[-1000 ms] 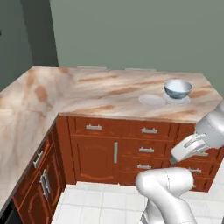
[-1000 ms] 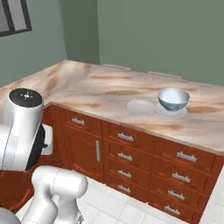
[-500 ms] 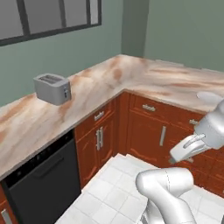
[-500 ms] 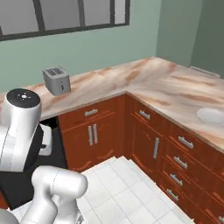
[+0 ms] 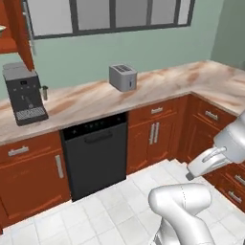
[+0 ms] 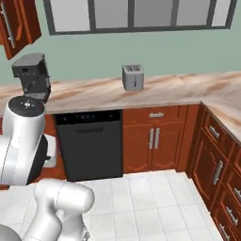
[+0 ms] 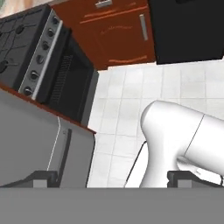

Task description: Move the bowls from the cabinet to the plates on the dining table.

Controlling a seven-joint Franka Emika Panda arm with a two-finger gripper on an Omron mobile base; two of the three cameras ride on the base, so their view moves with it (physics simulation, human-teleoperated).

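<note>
Two dark fingertips [image 7: 43, 178] stand far apart at the bottom of the hand view, so the gripper [image 7: 117, 179] is spread wide with nothing between its jaws. Past them the hand view looks down at the white tiled floor [image 7: 175, 83], a black stove [image 7: 26, 43] with a row of knobs along its front, and a red-brown lower cabinet [image 7: 118, 35] beside it.

In the left base view the wall cabinet [image 5: 16, 28] hangs at the upper left, directly above the black coffee machine [image 5: 25, 93], and its door stands open, edge-on to the camera. A pale sliver shows at the frame's edge on its shelf; it is too small to tell whether that is a bowl. The right base view shows the same cabinet's door with its grey bar handle in the top left corner.

The coffee machine stands on a marble-look counter [image 5: 86, 98], with a grey toaster [image 5: 123, 77] well apart to its right, under the window [image 5: 110, 14]. A black dishwasher [image 5: 95, 158] sits below the counter between the two
</note>
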